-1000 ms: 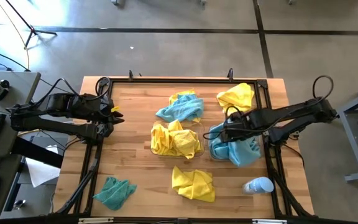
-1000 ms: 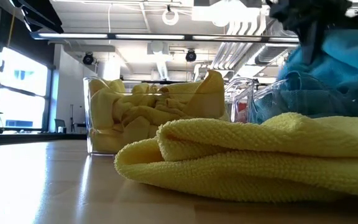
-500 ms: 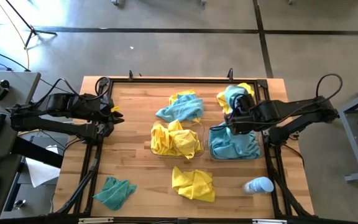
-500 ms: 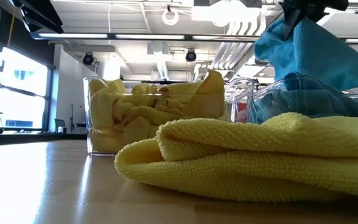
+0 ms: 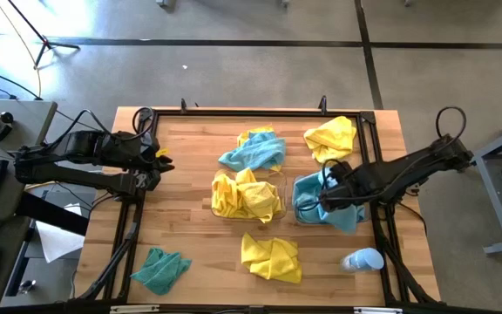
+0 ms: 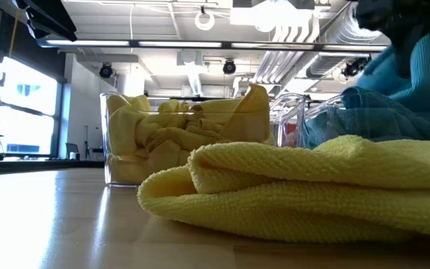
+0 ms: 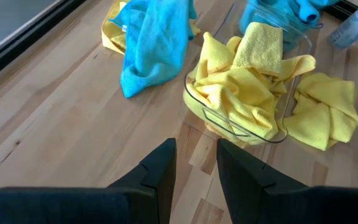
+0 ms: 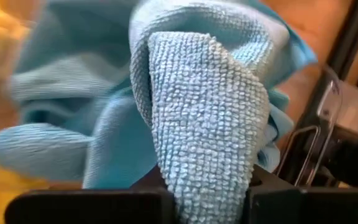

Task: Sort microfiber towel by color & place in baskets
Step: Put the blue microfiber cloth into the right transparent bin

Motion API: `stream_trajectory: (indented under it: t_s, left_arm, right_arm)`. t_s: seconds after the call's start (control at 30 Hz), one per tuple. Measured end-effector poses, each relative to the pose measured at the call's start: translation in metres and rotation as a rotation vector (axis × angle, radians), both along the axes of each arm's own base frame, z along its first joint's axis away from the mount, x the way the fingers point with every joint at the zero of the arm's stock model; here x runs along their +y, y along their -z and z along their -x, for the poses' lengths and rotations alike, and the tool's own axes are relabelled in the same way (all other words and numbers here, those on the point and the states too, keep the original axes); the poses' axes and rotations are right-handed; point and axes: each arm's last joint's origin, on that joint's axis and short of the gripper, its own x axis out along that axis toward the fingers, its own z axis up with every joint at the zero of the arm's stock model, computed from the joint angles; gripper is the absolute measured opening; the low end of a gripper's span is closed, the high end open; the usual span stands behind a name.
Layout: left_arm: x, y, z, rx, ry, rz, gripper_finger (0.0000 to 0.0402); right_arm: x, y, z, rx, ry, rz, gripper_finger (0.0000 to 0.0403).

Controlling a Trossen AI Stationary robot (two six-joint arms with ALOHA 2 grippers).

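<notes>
Your right gripper (image 5: 328, 199) is pinched on a fold of a teal-blue towel (image 8: 197, 118) over the right basket (image 5: 301, 218), where blue ones sit. It looks soft, light and floppy, so hold a thick fold. Your left gripper (image 7: 194, 163) waits at the table's left edge, fingers a little apart.

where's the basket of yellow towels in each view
High view: yellow basket at table centre, left of the blue basket.
Low view: left of middle, behind a loose yellow towel.
Left wrist view: right of centre, beyond the left fingers.
Right wrist view: partly in it, blurred at the left edge; a blue towel fills most of it.
Shared landmark: the blue basket beside it.
</notes>
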Motion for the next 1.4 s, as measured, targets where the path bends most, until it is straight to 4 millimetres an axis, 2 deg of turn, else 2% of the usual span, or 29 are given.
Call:
stream_trajectory:
  t_s: [0.17,0.4,0.53,0.67,0.9,1.17,1.4]
  left_arm:
    - [0.0,0.0,0.0,0.0,-0.002,-0.002,0.0101]
    - [0.0,0.0,0.0,-0.001,-0.002,-0.002,0.0101]
    - [0.0,0.0,0.0,-0.001,-0.002,-0.001,0.0101]
    - [0.0,0.0,0.0,-0.001,-0.002,-0.002,0.0101]
    - [0.0,0.0,0.0,-0.002,-0.002,-0.002,0.0101]
    - [0.0,0.0,0.0,-0.002,-0.001,-0.001,0.0101]
    - [0.0,0.0,0.0,-0.003,0.006,0.006,0.0101]
  right_arm:
    - [0.001,0.037,-0.001,-0.007,0.049,-0.031,0.0071]
    - [-0.004,0.098,0.0,-0.062,0.122,-0.142,0.0136]
    - [-0.006,0.111,0.002,-0.076,0.16,-0.194,0.017]
    - [-0.004,0.098,-0.001,-0.082,0.152,-0.195,0.0198]
    - [-0.003,0.047,-0.006,-0.048,0.129,-0.171,0.023]
    - [-0.006,-0.011,-0.008,-0.114,0.128,-0.076,0.0232]
    - [-0.009,-0.039,-0.011,-0.226,0.072,0.034,0.0232]
